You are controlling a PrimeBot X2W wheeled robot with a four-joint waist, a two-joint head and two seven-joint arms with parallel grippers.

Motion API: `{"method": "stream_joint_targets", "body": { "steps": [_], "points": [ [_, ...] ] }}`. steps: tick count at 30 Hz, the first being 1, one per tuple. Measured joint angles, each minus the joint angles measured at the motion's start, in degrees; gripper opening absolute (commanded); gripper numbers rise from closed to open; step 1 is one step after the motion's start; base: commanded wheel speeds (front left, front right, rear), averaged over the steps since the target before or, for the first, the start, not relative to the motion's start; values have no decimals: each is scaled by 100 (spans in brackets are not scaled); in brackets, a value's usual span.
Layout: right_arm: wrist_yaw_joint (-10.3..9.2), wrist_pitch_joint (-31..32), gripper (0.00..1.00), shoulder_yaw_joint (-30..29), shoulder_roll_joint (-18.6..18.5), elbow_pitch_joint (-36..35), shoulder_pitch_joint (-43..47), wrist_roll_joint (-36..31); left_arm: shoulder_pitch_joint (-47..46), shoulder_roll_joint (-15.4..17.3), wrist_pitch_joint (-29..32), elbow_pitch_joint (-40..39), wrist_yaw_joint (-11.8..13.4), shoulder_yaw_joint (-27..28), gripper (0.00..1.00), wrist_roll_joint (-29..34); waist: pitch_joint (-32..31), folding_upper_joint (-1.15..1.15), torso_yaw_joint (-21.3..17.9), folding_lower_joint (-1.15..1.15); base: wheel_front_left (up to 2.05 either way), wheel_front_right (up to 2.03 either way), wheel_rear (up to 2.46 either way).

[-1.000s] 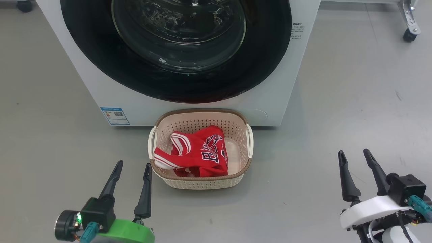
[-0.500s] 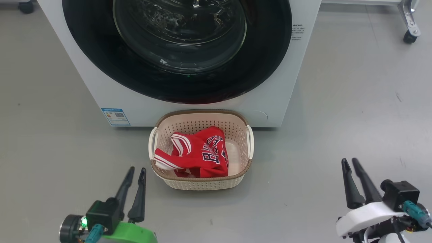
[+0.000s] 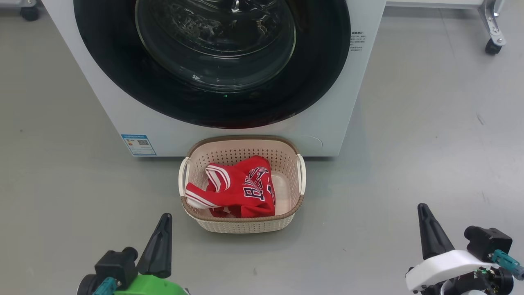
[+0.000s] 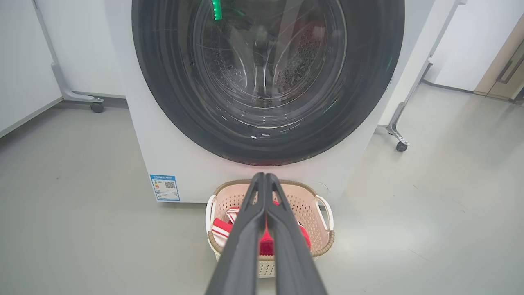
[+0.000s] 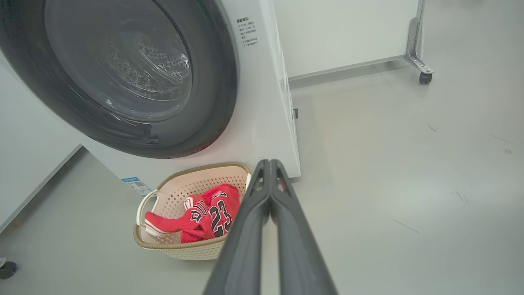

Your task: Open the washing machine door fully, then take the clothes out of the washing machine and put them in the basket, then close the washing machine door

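Here bright red, white-striped clothes (image 3: 239, 188) lie in the cream perforated plastic basket (image 3: 241, 139), toward its left wall, before the white washing machine (image 3: 123, 119), its round black door (image 3: 114, 69) shut. The left gripper (image 3: 165, 219) and right gripper (image 3: 422, 209) have jaws together, empty.

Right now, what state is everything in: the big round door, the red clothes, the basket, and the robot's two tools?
washing machine door, shut.
clothes, crumpled inside the basket.
basket, upright on the floor, holding the clothes.
left tool, shut, holding nothing.
right tool, shut, holding nothing.
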Motion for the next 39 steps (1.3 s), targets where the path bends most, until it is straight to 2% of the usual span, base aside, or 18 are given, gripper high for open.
{"method": "stream_joint_targets", "body": {
  "steps": [30, 39],
  "points": [
    [253, 414, 0, -506, 152, 125, -132, 1942, -13, -11, 442, 123, -252, 577, 0, -2248, -143, 0, -126, 0, 0, 0, 0],
    [336, 541, 0, -655, 200, 215, -216, 2547, -34, 14, 556, 214, -396, 738, 0, -2932, -188, 0, -163, 0, 0, 0, 0]
  ]
}}
